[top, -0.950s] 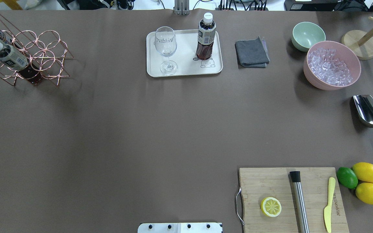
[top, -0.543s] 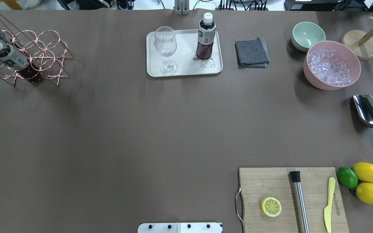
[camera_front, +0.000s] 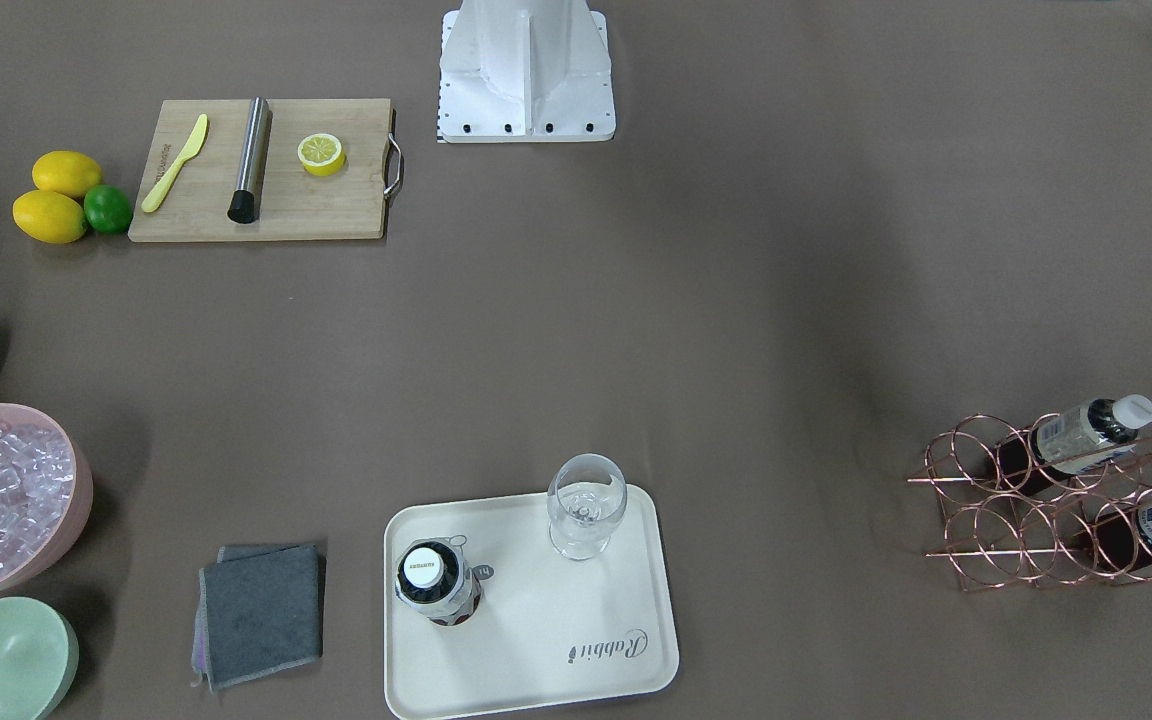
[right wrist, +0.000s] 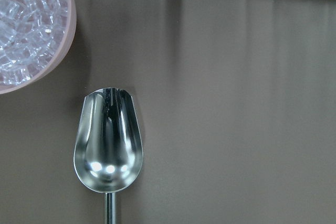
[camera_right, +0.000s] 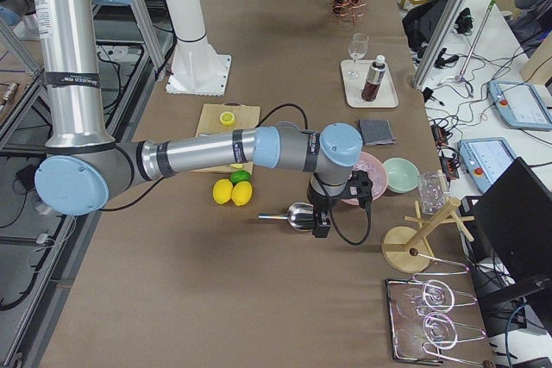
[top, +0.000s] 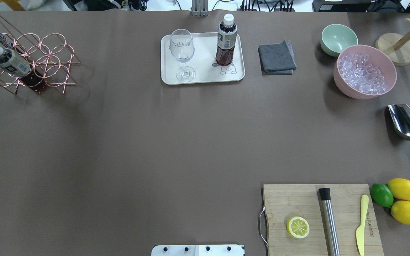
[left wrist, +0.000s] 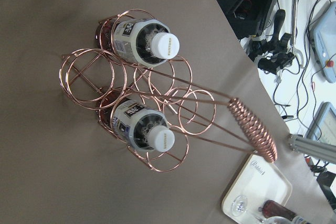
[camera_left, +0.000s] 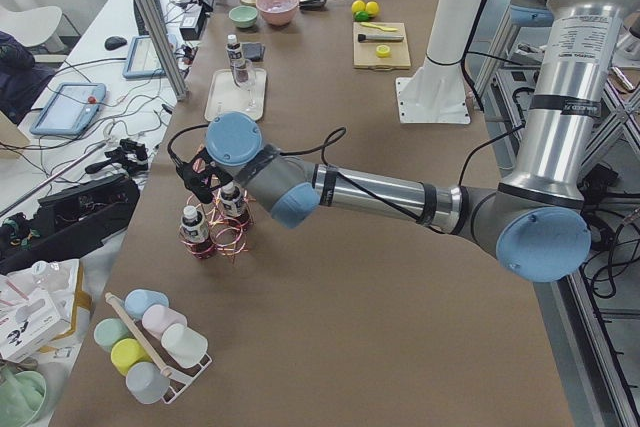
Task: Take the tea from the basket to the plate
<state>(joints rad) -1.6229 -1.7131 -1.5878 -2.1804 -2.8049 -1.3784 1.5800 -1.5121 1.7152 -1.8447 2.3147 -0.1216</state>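
One tea bottle (top: 226,39) stands upright on the cream plate (top: 205,69), beside the bear drawing; from the front its white cap (camera_front: 426,568) shows. Two more tea bottles (left wrist: 142,43) (left wrist: 143,124) lie in the copper wire basket (top: 50,53) at the table's far left. In the exterior left view, my left gripper (camera_left: 198,180) hovers just over the basket (camera_left: 216,235); I cannot tell if it is open. My right gripper (camera_right: 321,227) hangs over the metal scoop (right wrist: 107,140) at the right edge; I cannot tell its state either.
A stemmed glass (top: 182,53) shares the plate. To its right lie a grey cloth (top: 276,58), a green bowl (top: 338,39) and a pink bowl of ice (top: 365,71). A cutting board (top: 297,202) with a lemon half, muddler and knife sits front right, beside whole lemons (top: 404,201).
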